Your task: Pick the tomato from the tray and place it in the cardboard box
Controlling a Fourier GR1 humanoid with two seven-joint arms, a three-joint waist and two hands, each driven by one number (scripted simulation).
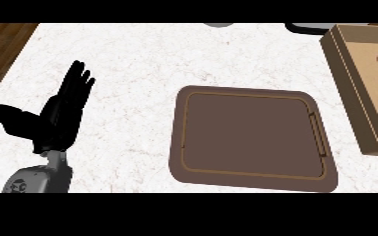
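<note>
The brown tray lies on the counter, right of centre, and nothing lies on it. The cardboard box stands at the right edge, partly cut off by the view. No tomato shows anywhere. My left hand rests at the left with its fingers straight and pointing up, holding nothing. My right hand does not appear in the view.
The white marbled counter spans the view, with a strip of wooden floor at the upper left. A grey object and a dark object peek in at the top edge.
</note>
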